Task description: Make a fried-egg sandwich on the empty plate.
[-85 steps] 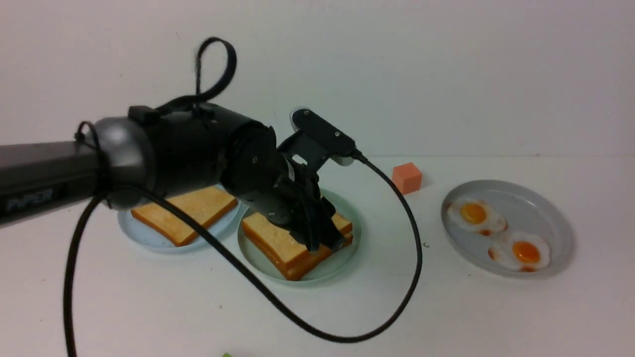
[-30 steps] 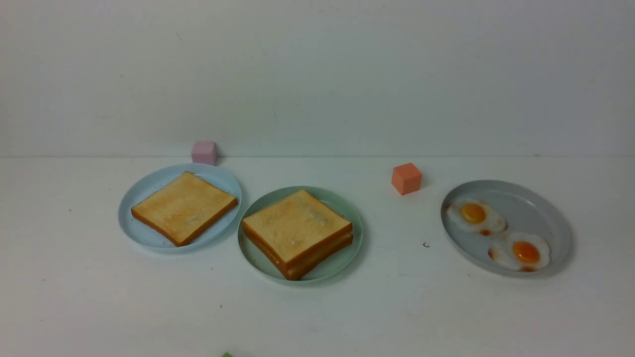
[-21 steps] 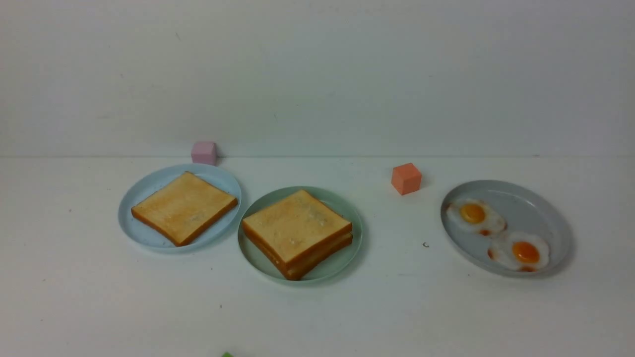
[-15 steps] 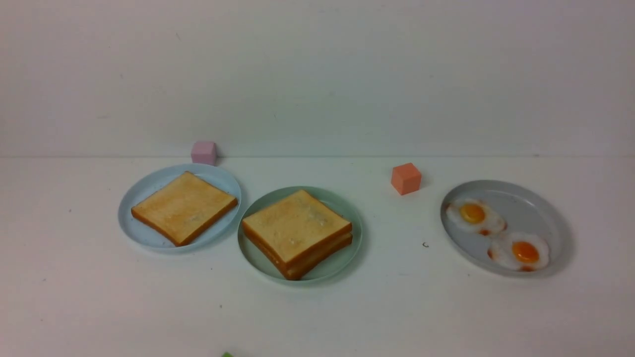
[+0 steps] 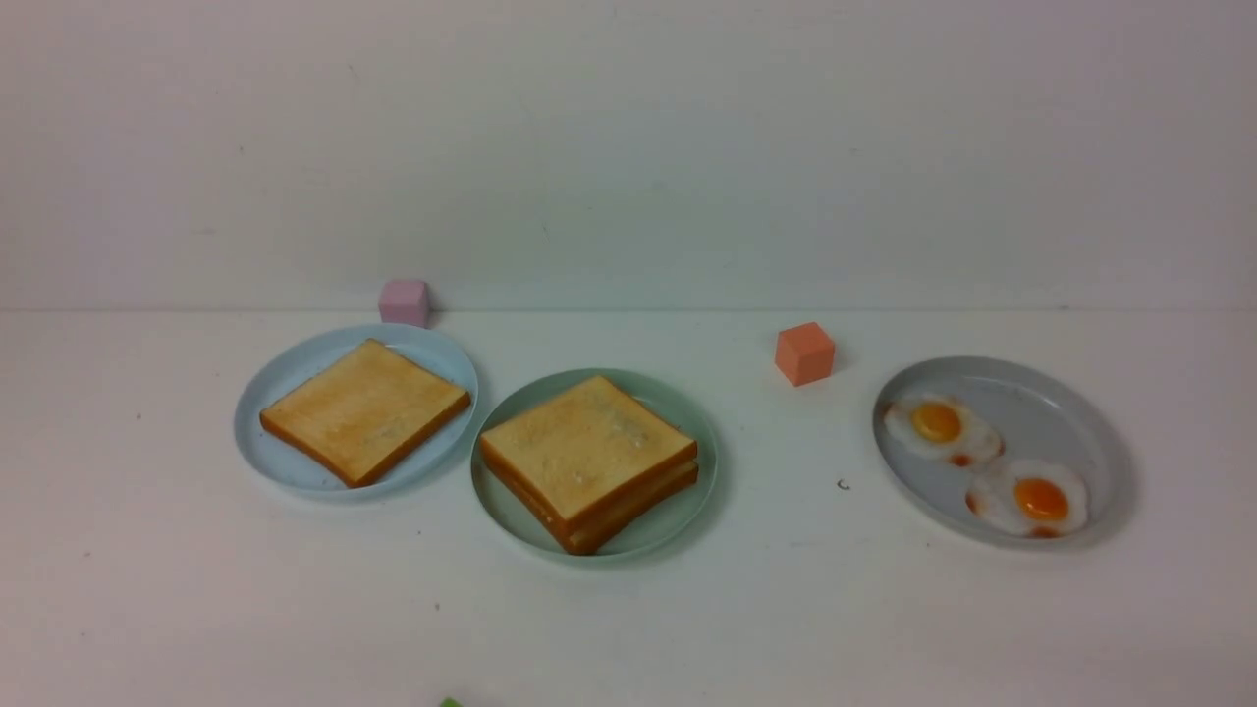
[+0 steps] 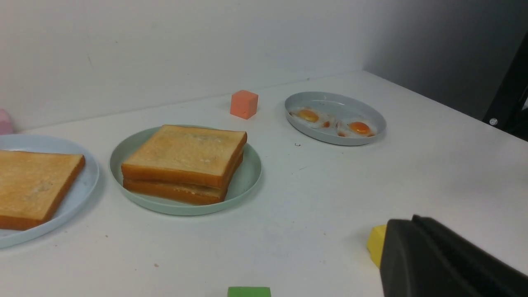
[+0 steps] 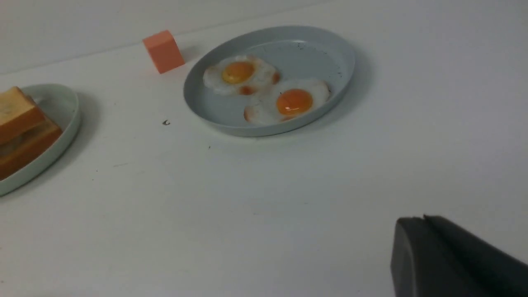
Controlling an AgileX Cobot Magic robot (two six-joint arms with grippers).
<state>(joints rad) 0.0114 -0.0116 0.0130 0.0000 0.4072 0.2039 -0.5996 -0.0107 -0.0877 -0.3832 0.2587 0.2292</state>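
Observation:
Two golden-brown toast slices (image 5: 586,450) lie stacked on the mint-green plate (image 5: 687,511) at mid-table. A thin pale layer shows between them in the left wrist view (image 6: 194,187); no yolk is visible there. Neither arm shows in the front view. My left gripper (image 6: 412,222) is shut and empty, well above the near table, well back from the plate (image 6: 247,181). My right gripper (image 7: 416,220) is shut and empty, near the table's front, back from the grey plate (image 7: 342,53).
A lone toast slice (image 5: 363,410) lies on the pale blue plate (image 5: 285,471) at left. The grey plate (image 5: 1070,412) at right holds two fried eggs (image 5: 938,424). An orange cube (image 5: 804,353) and a pink cube (image 5: 404,300) stand behind. A yellow block (image 6: 376,244) and a green block (image 6: 248,291) lie near my left gripper.
My left arm, which was over the stacked toast 2.8 s ago, has pulled back out of the front view. Nothing has moved in the last second.

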